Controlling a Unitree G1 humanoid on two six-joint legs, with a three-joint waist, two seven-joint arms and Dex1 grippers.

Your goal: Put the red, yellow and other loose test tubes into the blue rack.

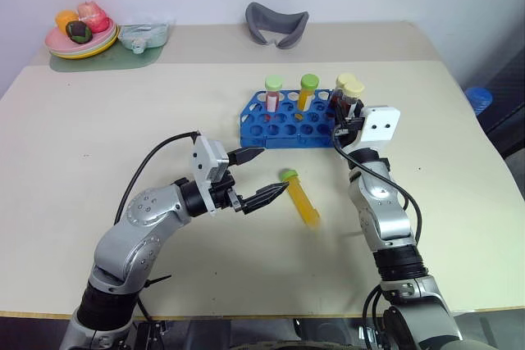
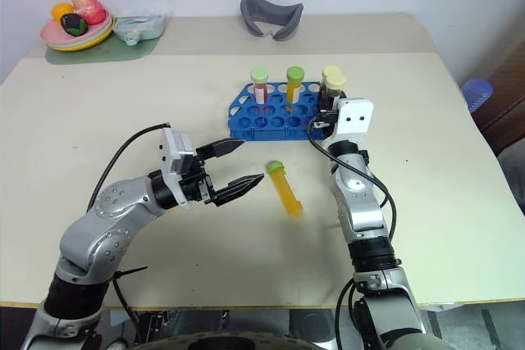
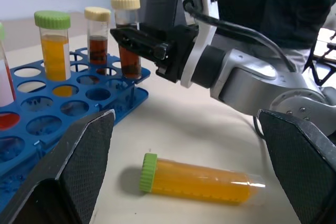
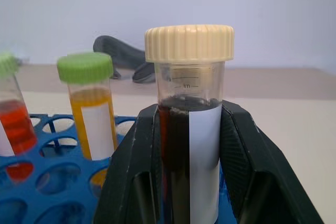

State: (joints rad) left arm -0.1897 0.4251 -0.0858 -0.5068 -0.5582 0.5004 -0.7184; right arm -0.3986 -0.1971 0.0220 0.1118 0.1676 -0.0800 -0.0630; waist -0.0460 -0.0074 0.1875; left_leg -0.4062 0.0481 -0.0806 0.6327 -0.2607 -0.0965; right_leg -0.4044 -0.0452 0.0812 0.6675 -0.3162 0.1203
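Observation:
The blue rack [image 1: 283,125] stands mid-table and holds a red tube [image 1: 271,96] and a yellow tube [image 1: 307,92], both green-capped, plus a dark tube with a cream cap [image 3: 97,35]. My right gripper [image 1: 343,112] is shut on a second dark, cream-capped tube [image 4: 189,129], upright at the rack's right end; I cannot tell whether it sits in a hole. A loose yellow tube [image 1: 303,199] with a green cap lies on the table in front of the rack. My left gripper [image 1: 273,171] is open just left of that tube, its fingers [image 3: 79,166] on either side of it in the left wrist view.
At the back left, a plate of toy food [image 1: 79,34] rests on a green mat next to a plastic bag [image 1: 144,34]. A grey curved object [image 1: 276,24] lies at the back centre. The table's right edge runs close past a blue object [image 1: 478,100].

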